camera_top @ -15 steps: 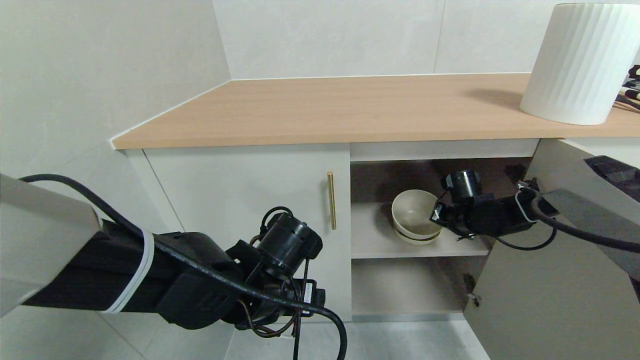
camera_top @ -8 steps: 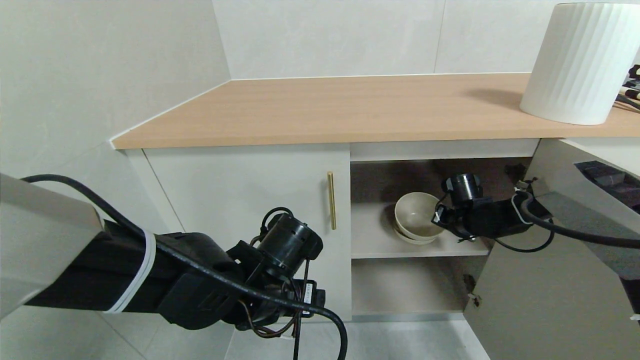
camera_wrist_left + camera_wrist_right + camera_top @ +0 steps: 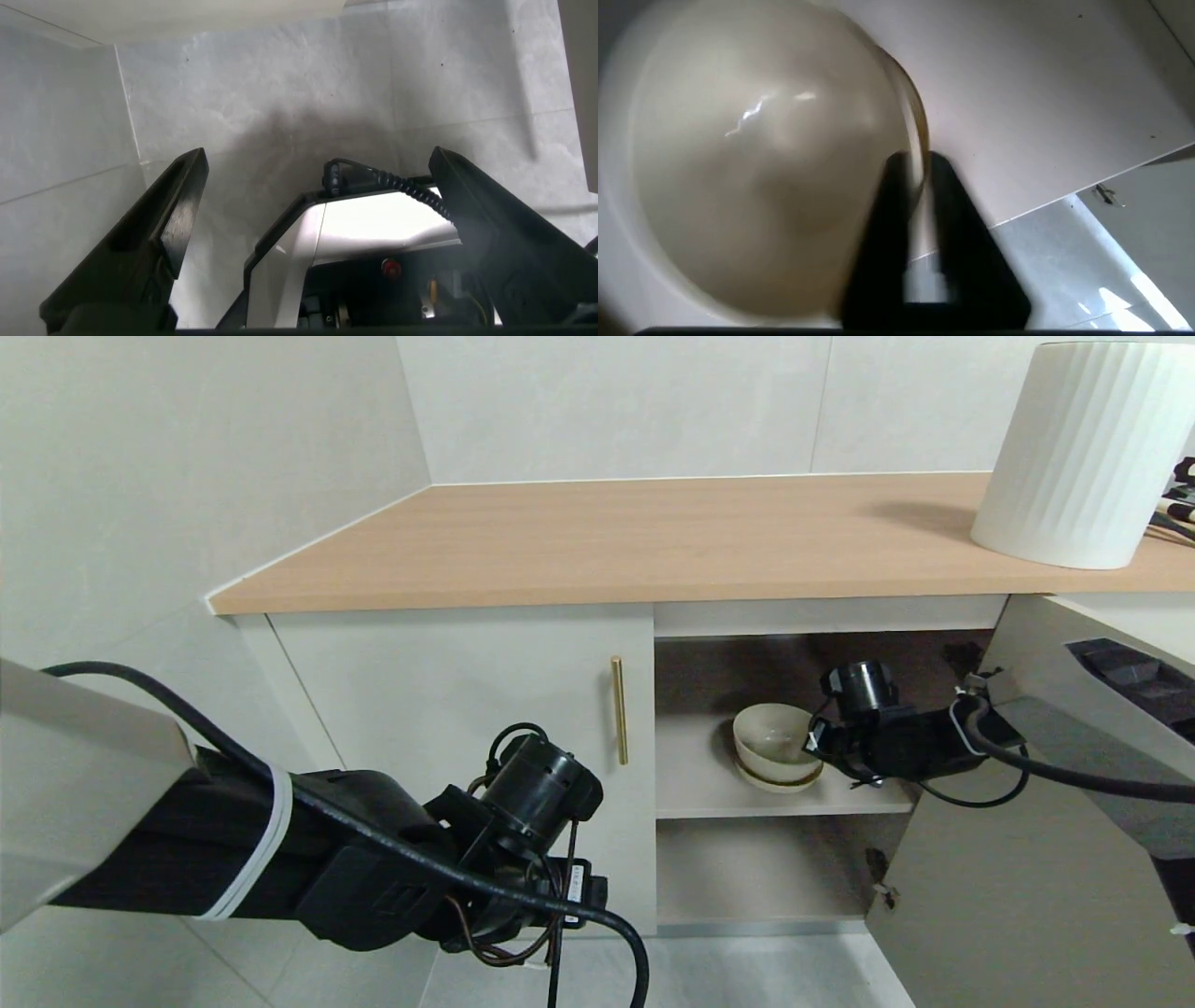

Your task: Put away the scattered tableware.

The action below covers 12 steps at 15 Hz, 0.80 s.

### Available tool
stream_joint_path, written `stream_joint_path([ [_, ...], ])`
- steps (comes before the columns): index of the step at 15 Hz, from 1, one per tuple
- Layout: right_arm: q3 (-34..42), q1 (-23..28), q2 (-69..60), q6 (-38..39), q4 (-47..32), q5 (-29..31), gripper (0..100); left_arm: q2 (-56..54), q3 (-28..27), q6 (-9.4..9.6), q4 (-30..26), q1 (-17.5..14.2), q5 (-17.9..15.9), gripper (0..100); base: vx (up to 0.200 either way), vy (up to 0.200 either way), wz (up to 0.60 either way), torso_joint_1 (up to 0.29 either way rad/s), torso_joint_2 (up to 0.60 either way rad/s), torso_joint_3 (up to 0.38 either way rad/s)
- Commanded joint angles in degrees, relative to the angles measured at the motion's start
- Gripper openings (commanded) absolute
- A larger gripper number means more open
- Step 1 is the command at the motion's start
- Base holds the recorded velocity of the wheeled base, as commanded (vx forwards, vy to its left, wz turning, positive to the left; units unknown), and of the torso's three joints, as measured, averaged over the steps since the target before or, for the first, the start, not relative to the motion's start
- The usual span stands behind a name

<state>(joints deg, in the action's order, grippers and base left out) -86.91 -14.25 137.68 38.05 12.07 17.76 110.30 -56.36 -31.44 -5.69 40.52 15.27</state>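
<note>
One bowl, rim between my right hand's opening fingers, rests on the dish on the cabinet shelf so they stack; my left hand hangs released.

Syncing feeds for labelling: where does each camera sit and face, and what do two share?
Head view: on the head, facing forward and down at the open cabinet; left arm, right arm show.
Left wrist view: on the left wrist, facing tiles; the open left tool shows.
Right wrist view: on the right wrist, facing the bowl; the right tool opens around its rim.
Shared: head and right wrist views both show the bowl and shelf.
</note>
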Motion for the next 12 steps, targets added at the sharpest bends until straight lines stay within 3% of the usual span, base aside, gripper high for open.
stream_joint_path([
  [1,-0.46,-0.08,0.48,0.19,-0.03,-0.01,100,0.09,0.02,-0.03,-0.02,0.0,0.02,100,0.0,0.0,0.0,0.0,0.0,0.0],
  [8,0.42,-0.16,-0.66,0.27,-0.64,-0.1,100,-0.35,-0.07,-0.03,-0.02,0.0,0.02,100,0.0,0.0,0.0,0.0,0.0,0.0],
  [12,11.76,-2.71,-12.44,-1.75,-2.84,-3.44,100,-5.18,0.02,0.06,-1.95,-0.88,0.02,100,0.0,0.0,0.0,0.0,0.0,0.0],
])
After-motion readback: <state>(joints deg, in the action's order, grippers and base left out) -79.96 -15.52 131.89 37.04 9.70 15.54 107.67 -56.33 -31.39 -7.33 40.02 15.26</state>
